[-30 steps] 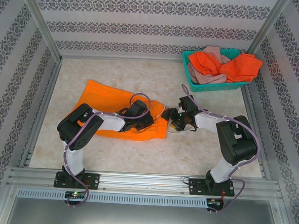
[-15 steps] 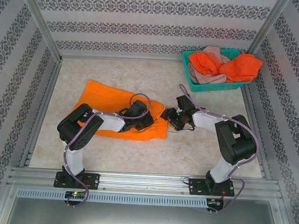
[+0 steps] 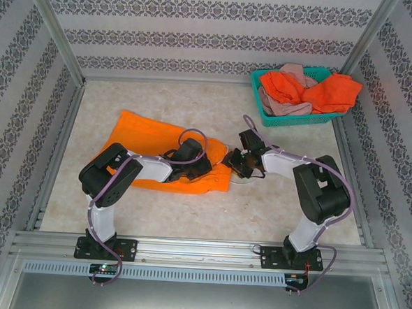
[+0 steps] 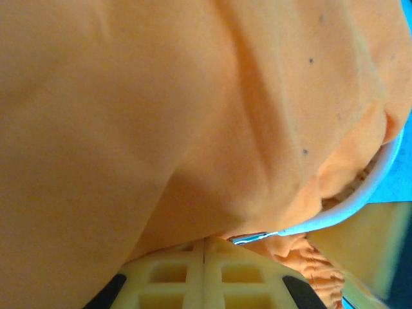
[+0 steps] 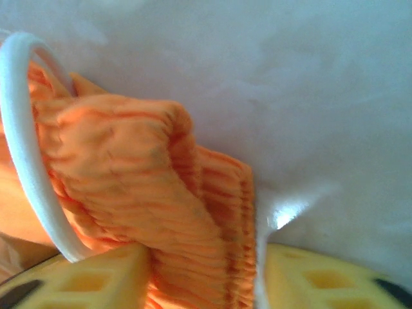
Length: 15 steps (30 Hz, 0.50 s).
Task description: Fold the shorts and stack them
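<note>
Bright orange shorts lie spread on the table left of centre. My left gripper rests low on their right end. In the left wrist view its gripper has the jaws pressed together at a fold of the orange cloth, with the white drawstring beside it. My right gripper meets the same end from the right. In the right wrist view this gripper has the gathered waistband filling the gap between its fingers, beside a loop of drawstring.
A teal basket stands at the back right corner, holding red-orange shorts and dusty pink shorts, with cloth hanging over its right rim. Metal rails frame the table; bare surface lies in front of the arms.
The right gripper has slid a little left onto the waistband end and its jaws have narrowed around it. The left arm has stayed put.
</note>
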Each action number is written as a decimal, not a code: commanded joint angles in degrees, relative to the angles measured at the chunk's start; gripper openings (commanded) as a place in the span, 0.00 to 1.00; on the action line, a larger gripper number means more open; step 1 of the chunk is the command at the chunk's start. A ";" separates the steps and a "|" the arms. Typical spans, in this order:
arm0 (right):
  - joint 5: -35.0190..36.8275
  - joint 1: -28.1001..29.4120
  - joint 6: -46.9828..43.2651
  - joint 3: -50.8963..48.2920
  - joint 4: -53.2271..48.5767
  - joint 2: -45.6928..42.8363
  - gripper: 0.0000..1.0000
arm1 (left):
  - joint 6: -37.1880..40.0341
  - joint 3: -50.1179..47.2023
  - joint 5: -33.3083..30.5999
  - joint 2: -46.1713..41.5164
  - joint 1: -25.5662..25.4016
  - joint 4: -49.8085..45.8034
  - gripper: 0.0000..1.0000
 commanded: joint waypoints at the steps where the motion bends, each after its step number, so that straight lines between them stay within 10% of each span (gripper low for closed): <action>1: -2.69 3.68 -1.39 0.75 13.78 6.45 0.31 | 0.82 -1.27 -1.83 -0.49 0.03 -6.16 0.04; 8: 1.05 3.25 -8.00 2.61 5.12 4.05 0.00 | 5.94 -0.70 -7.63 -10.42 0.22 -11.21 0.26; 15: 1.55 -1.36 -14.95 0.83 -4.80 -3.86 0.00 | 10.75 -1.92 -13.43 -23.01 1.32 -16.93 0.66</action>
